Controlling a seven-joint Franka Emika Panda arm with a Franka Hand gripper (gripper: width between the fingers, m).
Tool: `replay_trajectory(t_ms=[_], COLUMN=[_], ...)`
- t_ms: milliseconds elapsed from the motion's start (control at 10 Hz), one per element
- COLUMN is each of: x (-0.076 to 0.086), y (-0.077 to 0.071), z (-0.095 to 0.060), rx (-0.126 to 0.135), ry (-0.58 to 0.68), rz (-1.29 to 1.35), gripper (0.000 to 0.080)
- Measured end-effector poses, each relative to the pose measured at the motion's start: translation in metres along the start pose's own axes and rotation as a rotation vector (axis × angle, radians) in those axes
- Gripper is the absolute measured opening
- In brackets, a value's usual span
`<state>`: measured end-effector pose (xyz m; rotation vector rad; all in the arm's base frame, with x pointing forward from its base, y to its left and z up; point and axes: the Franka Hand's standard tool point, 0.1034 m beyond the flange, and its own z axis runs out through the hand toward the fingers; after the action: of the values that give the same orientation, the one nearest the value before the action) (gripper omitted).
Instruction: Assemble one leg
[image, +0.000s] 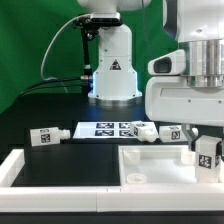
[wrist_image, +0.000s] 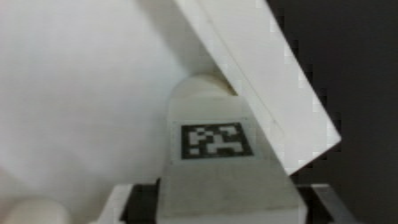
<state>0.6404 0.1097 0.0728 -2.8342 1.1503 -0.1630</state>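
While the gripper (image: 207, 150) hangs low at the exterior view's right, it clasps the leg (wrist_image: 217, 160), a short white blocky peg with a rounded tip and a black-and-white square tag on its flat face. Seen from the wrist, the peg runs out from between the dark fingers (wrist_image: 146, 197) and its tip meets the raised rim of the tray (wrist_image: 267, 70), which crosses the picture as a slanted white bar with pale tray floor to one side and black surface to the other. From outside, the held peg (image: 207, 153) sits over the tray's (image: 160, 170) right part, close to its rim; whether it touches there cannot be told from that view.

Behind the tray, on the black surface (image: 40, 110), the marker board (image: 108, 128) lies flat. Three more white tagged pegs lie nearby: one (image: 44, 137) toward the left, one (image: 143, 131) just beside the board's right end, and another (image: 172, 132) a little farther right. A long white rail (image: 12, 168) lies at the left front.
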Motion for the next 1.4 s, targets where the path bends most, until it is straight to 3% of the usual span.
replay_trajectory(t_ms=[300, 500, 1000, 1100, 1200, 1300, 1400], x=[-0.0035, -0.0036, -0.0047, -0.0046, -0.0047, -0.0043, -0.0027], y=[-0.0004, -0.0016, -0.0023, -0.0024, -0.0024, -0.0025, -0.0027], z=[0.0003, 0.0003, 0.0005, 0.0005, 0.0005, 0.0001, -0.0017], rx=[-0.020, -0.004, 0.002, 0.003, 0.003, 0.005, 0.009], ry=[0.008, -0.015, -0.013, -0.013, -0.013, -0.012, -0.012], rz=[0.497, 0.899, 1.100, 1.082, 1.046, 1.008, 0.847], gripper=[0.0287, 0.0287, 0.0287, 0.0362, 0.0529, 0.0529, 0.0623])
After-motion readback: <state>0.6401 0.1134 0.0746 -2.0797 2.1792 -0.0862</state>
